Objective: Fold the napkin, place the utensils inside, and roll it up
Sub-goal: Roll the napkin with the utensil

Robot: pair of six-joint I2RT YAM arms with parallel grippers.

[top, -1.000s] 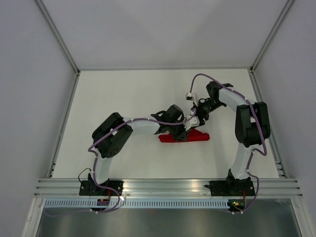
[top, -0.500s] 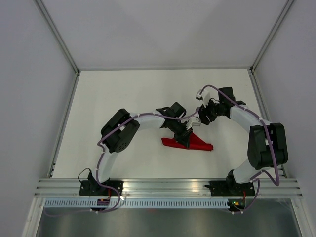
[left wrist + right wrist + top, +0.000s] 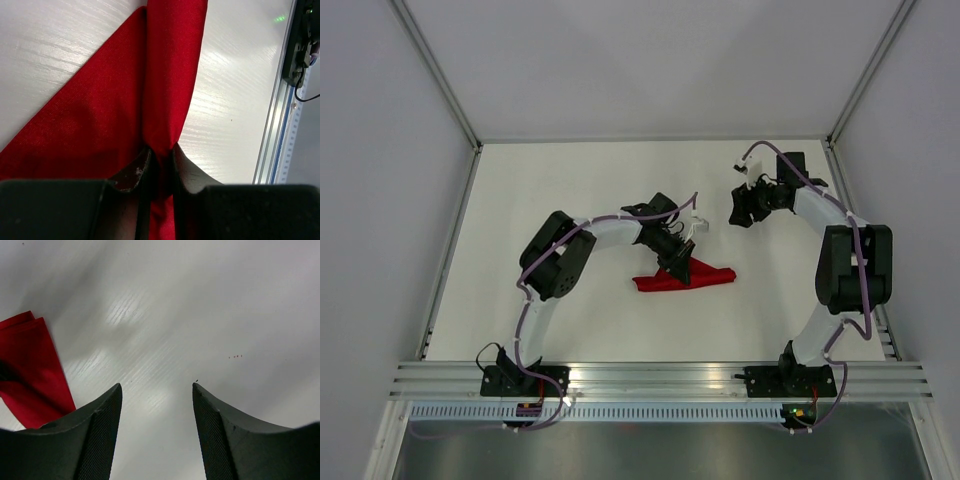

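Observation:
The red napkin (image 3: 698,277) lies as a long folded strip near the table's middle. My left gripper (image 3: 682,270) is shut on it. In the left wrist view its jaws pinch a thick fold of the napkin (image 3: 165,100), and a flat triangular flap spreads to the left. My right gripper (image 3: 740,210) hangs open over bare table at the back right, well apart from the cloth. In the right wrist view its gripper (image 3: 157,387) holds nothing, and one end of the napkin (image 3: 35,375) shows at the left edge. The utensils are out of view.
The white table (image 3: 570,190) is walled by grey panels on three sides. An aluminium rail (image 3: 660,378) with both arm bases runs along the near edge; the same rail (image 3: 280,100) shows in the left wrist view.
My right gripper has opened wider and pulled back to the far right. My left gripper has stayed shut on the napkin and shifted it slightly.

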